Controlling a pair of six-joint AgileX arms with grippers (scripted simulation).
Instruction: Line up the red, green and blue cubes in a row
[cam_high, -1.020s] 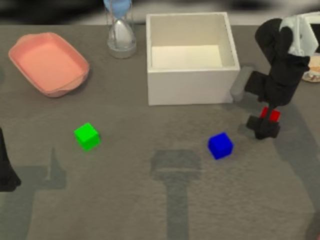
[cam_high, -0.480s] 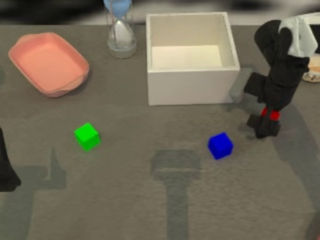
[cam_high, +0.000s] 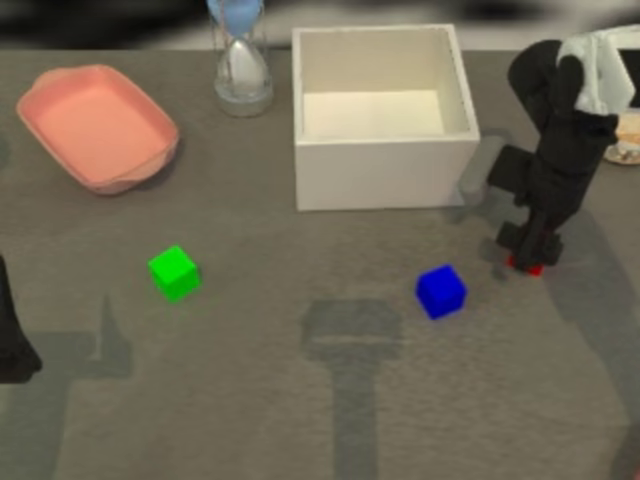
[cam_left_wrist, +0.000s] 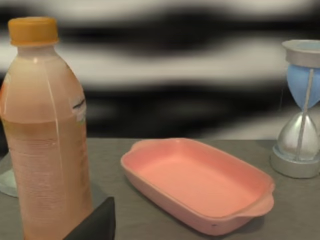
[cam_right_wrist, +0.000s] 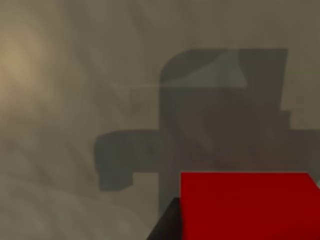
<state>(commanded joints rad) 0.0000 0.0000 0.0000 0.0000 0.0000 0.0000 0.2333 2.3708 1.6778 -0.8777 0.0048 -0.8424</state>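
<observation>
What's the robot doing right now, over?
Right claw down over red cube, right of blue cube. Green cube far left. Left arm parked at left edge. Nothing in the way.

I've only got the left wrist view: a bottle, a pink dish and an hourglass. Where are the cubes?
Observer: The top view shows the green cube on the table's left half, toward the near edge from the pink dish.
Operator: And the blue one?
Observer: The blue cube lies right of centre, out in front of the white box and apart from it.
Operator: Red, and which arm is at it?
Observer: The red cube is just right of the blue one, mostly hidden under the right gripper. The left gripper is parked at the left edge.
</observation>
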